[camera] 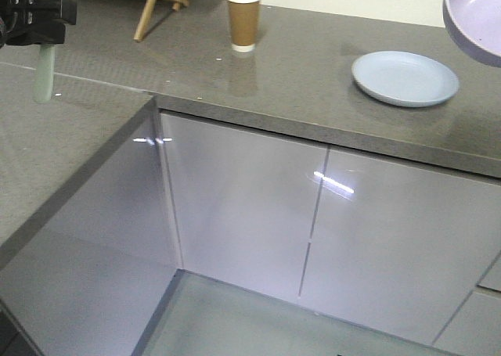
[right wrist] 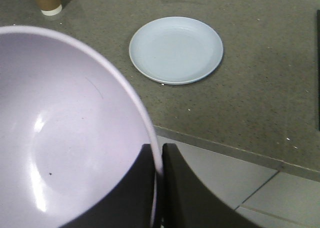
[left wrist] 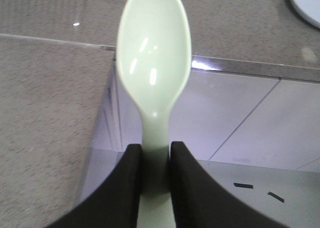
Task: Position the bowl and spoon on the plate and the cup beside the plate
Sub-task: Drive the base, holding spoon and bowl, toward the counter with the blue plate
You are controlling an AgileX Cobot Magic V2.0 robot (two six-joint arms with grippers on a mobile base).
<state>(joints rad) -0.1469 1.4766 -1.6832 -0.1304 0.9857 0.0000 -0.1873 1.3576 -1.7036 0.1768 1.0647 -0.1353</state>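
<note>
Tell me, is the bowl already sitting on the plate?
No, the right gripper holds the bowl up by its rim, and the plate lies bare on the countertop.

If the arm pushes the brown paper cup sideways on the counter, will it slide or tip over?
It probably tips rather than slides: the cup stands upright, taller than wide, on a base narrower than its rim. Being paper, it is likely light and would dent under a hard squeeze. Whether it holds liquid cannot be seen.
</note>
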